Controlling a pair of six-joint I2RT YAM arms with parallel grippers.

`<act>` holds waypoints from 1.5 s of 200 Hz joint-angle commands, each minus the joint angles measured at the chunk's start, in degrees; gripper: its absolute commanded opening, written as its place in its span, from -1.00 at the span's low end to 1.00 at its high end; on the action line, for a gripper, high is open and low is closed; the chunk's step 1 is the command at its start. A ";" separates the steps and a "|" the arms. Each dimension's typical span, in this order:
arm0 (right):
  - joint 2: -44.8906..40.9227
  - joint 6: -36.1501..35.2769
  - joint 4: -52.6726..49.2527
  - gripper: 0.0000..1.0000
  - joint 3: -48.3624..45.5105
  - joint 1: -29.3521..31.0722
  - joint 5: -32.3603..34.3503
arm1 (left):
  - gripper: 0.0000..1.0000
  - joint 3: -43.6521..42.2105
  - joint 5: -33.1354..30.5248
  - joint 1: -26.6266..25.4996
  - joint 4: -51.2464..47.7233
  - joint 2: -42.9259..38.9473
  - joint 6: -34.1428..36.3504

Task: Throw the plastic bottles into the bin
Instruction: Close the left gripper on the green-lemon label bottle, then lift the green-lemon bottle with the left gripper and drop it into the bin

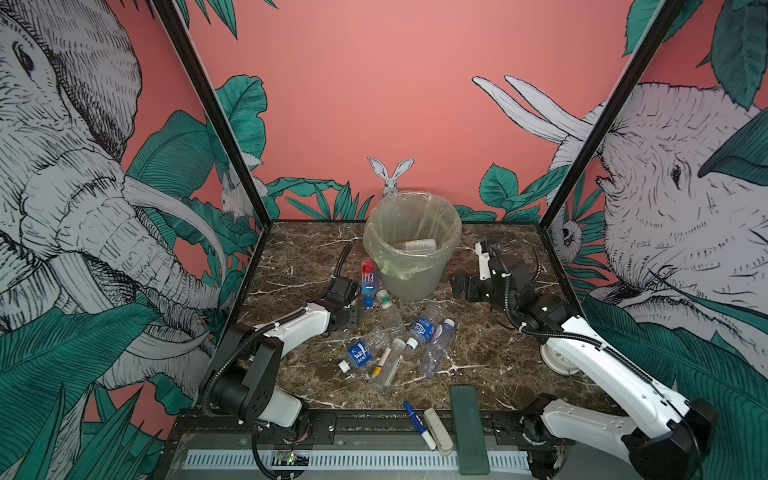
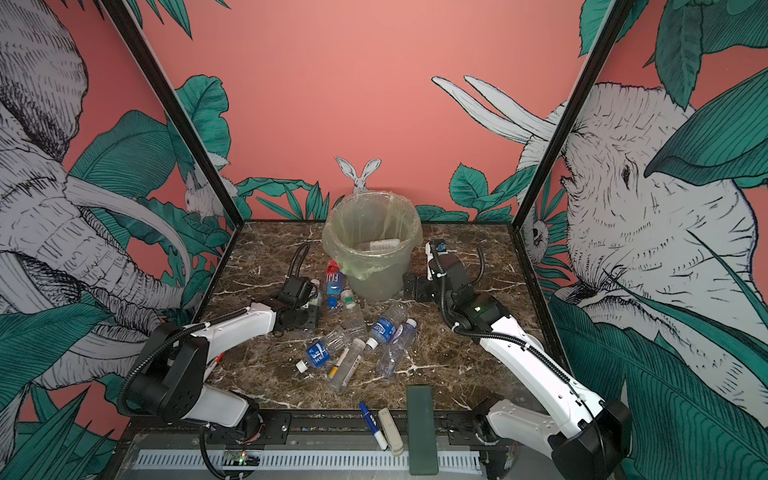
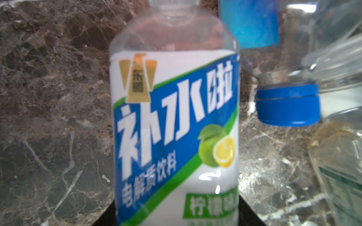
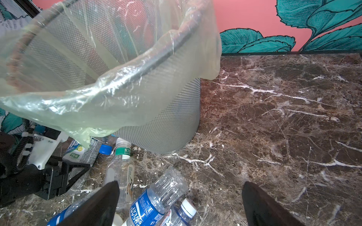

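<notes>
Plastic is slippery. My left gripper (image 3: pixel 176 219) squeezes the lemon bottle (image 3: pixel 174 127) from both sides, just left of the bin (image 1: pixel 409 284). My right gripper (image 4: pixel 180 184), right of the bin, is wide open and empty. If I lift too fast, the lemon bottle might slip out. It might also bump the bin's edge and fall among the other bottles (image 1: pixel 422 330) in front.

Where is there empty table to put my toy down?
Bare marble lies between the bottles and the right arm, and also back left, between the bin and the side wall. It's crowded in front of the bin, where the bottles lie.
</notes>
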 commanded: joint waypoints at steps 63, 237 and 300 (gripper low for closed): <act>0.95 0.76 1.97 0.99 -0.47 -0.13 0.03 | 0.10 -3.43 1.41 0.41 -1.02 -14.05 0.90; 2.10 1.38 3.40 0.99 -1.00 -0.09 -0.75 | 0.17 -5.21 10.94 0.45 2.05 -40.61 4.67; 3.18 1.29 3.75 0.99 -0.12 -0.09 -1.42 | 0.20 -2.21 14.33 0.40 0.81 -44.69 6.36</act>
